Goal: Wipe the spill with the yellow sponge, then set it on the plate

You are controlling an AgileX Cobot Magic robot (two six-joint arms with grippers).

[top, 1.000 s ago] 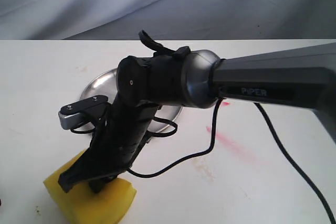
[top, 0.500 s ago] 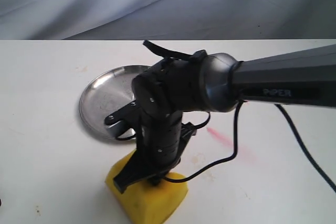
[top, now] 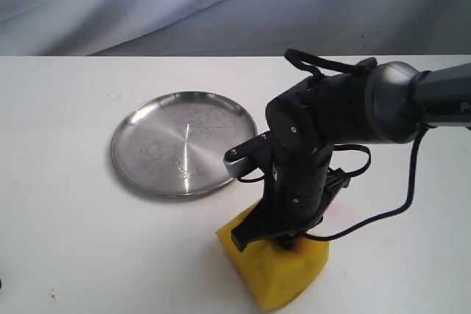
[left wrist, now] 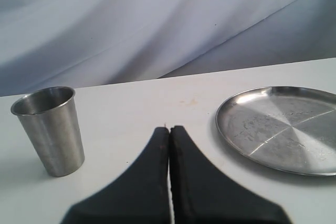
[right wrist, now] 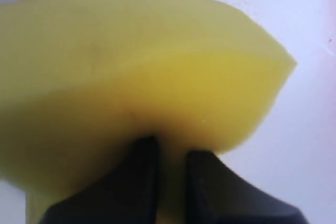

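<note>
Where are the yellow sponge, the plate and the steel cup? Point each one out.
yellow sponge (top: 276, 281): exterior view, on its front face.
plate (top: 147, 145): exterior view, on the bare surface left of its centre.
steel cup (left wrist: 50, 140): left wrist view, on its side wall.

The exterior camera stands high and looks down at a slant across the white counter (top: 66, 240) toward the grey drape (top: 221, 5). It is far enough back to take in the plate (top: 184, 145) left of centre and the yellow sponge (top: 276, 273) at the bottom edge. The left wrist camera sits low, looking almost level over its jaws at bottom centre, with the same plate (left wrist: 278, 129) at the right. The right wrist camera is pressed close, and the yellow sponge (right wrist: 131, 77) fills its blurred frame.
</note>
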